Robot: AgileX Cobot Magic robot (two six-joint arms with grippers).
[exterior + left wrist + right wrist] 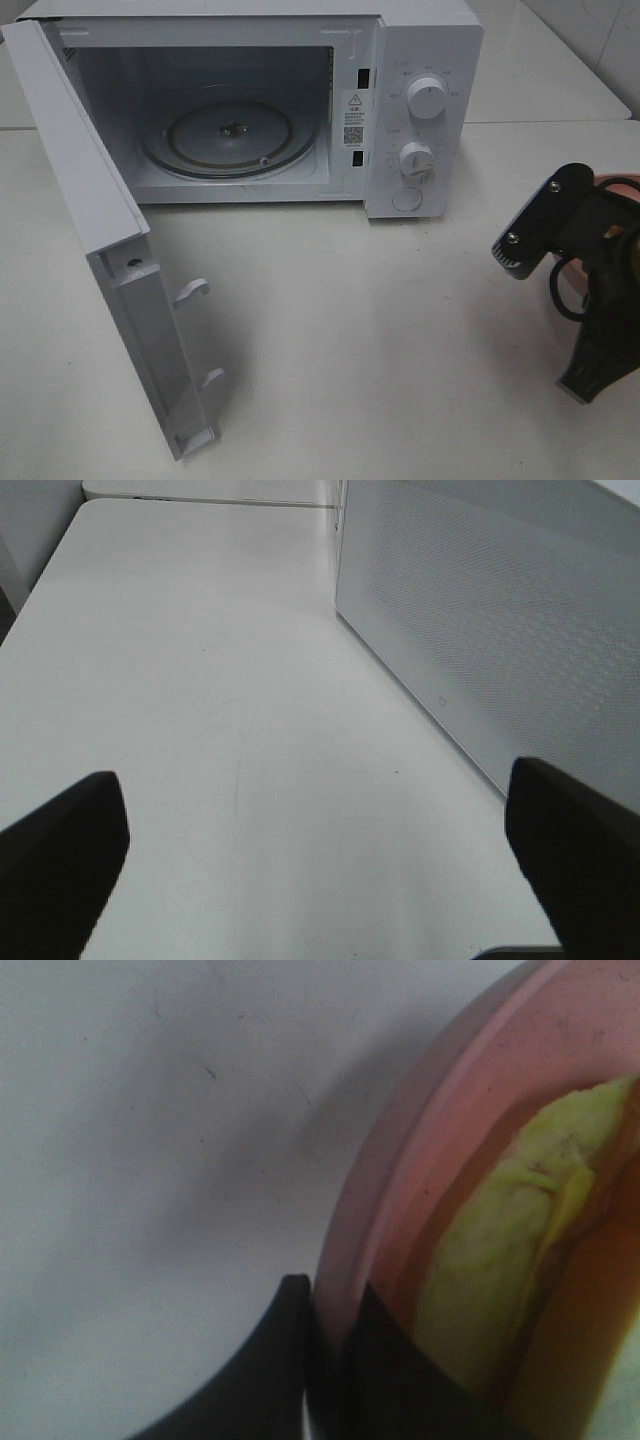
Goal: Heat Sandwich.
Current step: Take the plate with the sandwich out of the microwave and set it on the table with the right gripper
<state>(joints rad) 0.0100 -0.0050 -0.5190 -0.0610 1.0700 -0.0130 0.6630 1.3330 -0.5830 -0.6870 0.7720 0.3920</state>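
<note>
The setting looks like a robot test bench dressed as a kitchen corner rather than a real home kitchen. A white microwave (250,100) with its door (100,250) swung open and a glass turntable (230,135) inside stands on a plain white table (350,340), with pale tiled wall behind. A black robot arm (590,270) with exposed cabling works beside it.

White microwave (420,100), pink plate (420,1160), seemingly yellow-green sandwich (510,1250).

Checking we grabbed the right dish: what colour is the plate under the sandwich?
Pink. The plate shows best in the right wrist view, with the sandwich on it.
</note>
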